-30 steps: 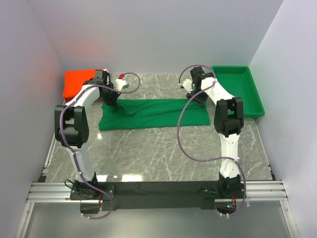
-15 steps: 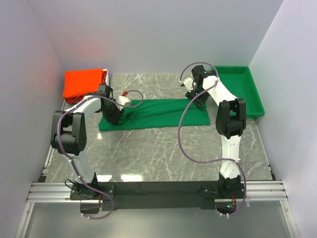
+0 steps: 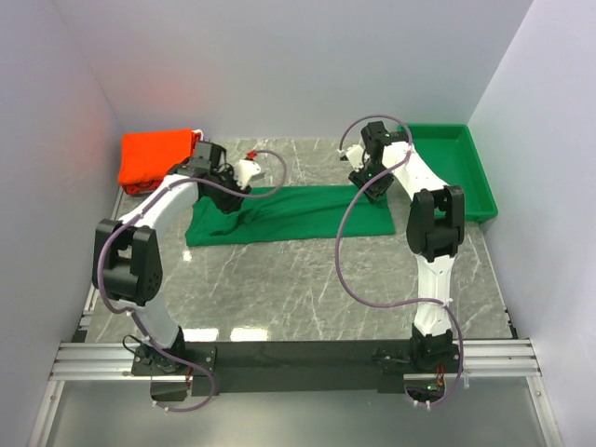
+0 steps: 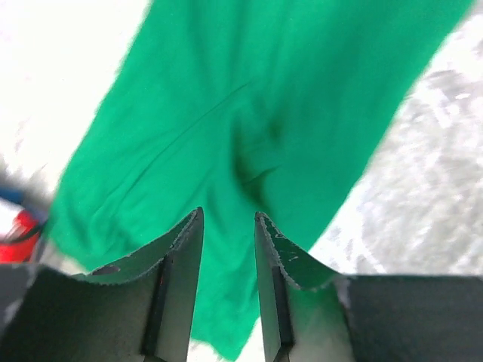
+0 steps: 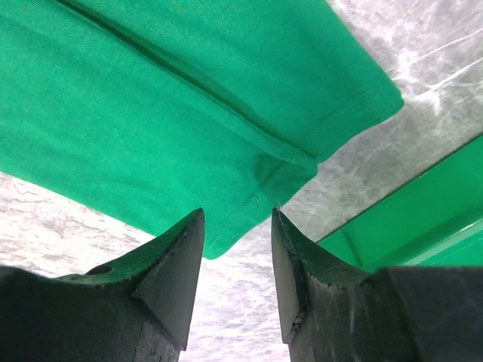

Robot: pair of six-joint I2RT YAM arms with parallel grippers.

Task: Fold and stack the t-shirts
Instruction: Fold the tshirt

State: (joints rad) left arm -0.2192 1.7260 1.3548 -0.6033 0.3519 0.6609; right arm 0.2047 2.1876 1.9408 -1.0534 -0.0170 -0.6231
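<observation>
The dark green t-shirt (image 3: 289,212) lies on the marble table as a long folded strip. It fills the left wrist view (image 4: 249,128) and the top of the right wrist view (image 5: 166,98). My left gripper (image 3: 226,186) hangs over the strip's left end, jaws open, nothing between them (image 4: 228,226). My right gripper (image 3: 370,186) hangs over the strip's far right corner, jaws open and empty (image 5: 238,219), just above the cloth's edge. A folded orange-red t-shirt (image 3: 154,156) lies at the far left corner.
A rigid green plastic tray (image 3: 452,168) stands at the far right; its rim shows in the right wrist view (image 5: 423,204). Walls close in on the left, back and right. Bare marble (image 3: 307,289) lies in front of the strip.
My left gripper has risen and moved back from the shirt's left end, which it had been pressing on. The right gripper has barely moved. The green strip stays in place.
</observation>
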